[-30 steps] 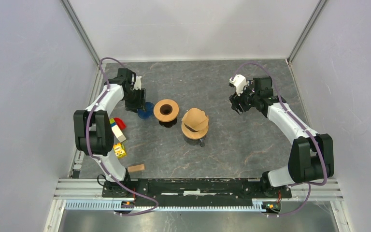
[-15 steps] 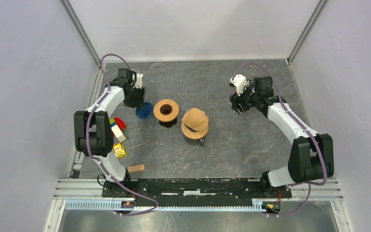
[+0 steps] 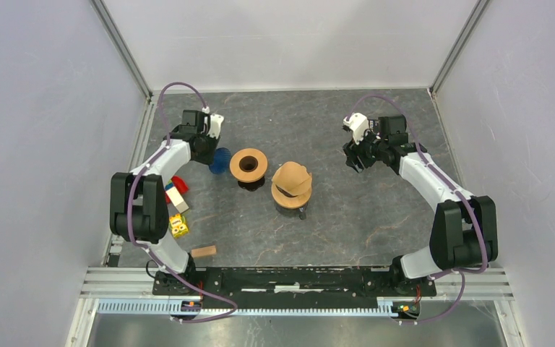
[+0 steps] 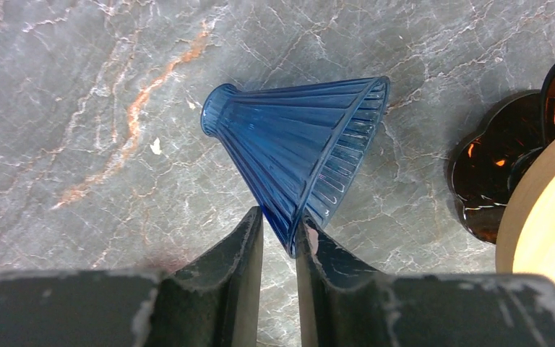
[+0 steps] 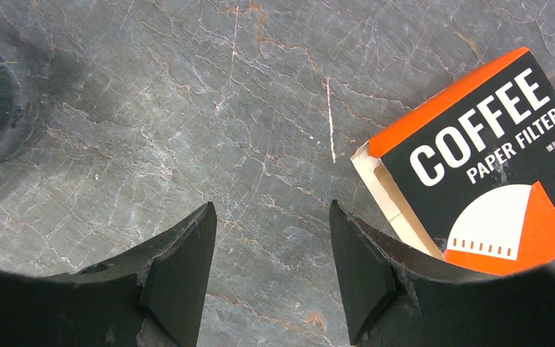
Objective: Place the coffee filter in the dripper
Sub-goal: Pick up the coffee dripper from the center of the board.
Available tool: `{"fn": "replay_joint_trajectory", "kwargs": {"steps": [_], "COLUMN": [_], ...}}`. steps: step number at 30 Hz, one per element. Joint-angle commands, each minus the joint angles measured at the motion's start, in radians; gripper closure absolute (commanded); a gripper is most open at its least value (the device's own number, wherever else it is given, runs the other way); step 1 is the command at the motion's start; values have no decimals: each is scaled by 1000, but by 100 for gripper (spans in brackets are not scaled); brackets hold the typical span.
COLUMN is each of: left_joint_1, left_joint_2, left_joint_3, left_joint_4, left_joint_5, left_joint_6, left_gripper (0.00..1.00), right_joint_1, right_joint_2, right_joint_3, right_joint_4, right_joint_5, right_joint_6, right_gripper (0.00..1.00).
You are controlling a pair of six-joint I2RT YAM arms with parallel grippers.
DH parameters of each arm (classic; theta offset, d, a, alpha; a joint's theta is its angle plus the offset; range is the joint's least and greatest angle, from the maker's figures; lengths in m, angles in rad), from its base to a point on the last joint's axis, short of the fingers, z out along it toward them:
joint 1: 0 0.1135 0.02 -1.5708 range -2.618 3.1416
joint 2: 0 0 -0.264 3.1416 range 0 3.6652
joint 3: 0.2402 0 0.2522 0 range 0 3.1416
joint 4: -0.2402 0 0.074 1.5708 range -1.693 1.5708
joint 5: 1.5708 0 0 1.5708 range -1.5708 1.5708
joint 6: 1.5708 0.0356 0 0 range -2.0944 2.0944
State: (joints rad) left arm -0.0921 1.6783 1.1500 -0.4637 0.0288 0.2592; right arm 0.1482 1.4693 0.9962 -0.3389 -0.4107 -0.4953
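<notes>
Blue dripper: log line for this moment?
left gripper pinching blue dripper rim | dripper tilted | right gripper open beside coffee filter box

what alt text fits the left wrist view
The left hand pinches the rim of a blue ribbed dripper, tipped on its side over a grey stone table. Dark amber glass shows at the right edge.

Blue dripper (image 3: 220, 160) lying just left of wooden stand (image 3: 248, 165), left end effector (image 3: 212, 150) touching it; right end effector (image 3: 353, 157) hovering well right.
</notes>
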Motion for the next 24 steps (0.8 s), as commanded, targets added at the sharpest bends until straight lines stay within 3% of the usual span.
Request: {"fn": "replay_joint_trajectory", "kwargs": {"steps": [1, 9, 14, 24], "left_joint_1": [-1, -2, -1, 0], "left_joint_2": [-53, -41, -53, -148], "left_joint_3": [-12, -2, 16, 136], "left_joint_4": [76, 91, 71, -139], "left_joint_5": [-23, -26, -24, 1], "left_joint_6": [57, 41, 40, -34], "left_gripper": [73, 83, 98, 98], "right_joint_1": [-2, -3, -3, -4], "right_joint_2": [1, -20, -19, -48], "right_joint_3": [17, 14, 17, 25], "right_joint_4": [-2, -2, -6, -1], "right_joint_5": [-25, -28, -28, -51], "right_joint_6": [1, 3, 3, -13], "right_gripper": [35, 34, 34, 34]}}
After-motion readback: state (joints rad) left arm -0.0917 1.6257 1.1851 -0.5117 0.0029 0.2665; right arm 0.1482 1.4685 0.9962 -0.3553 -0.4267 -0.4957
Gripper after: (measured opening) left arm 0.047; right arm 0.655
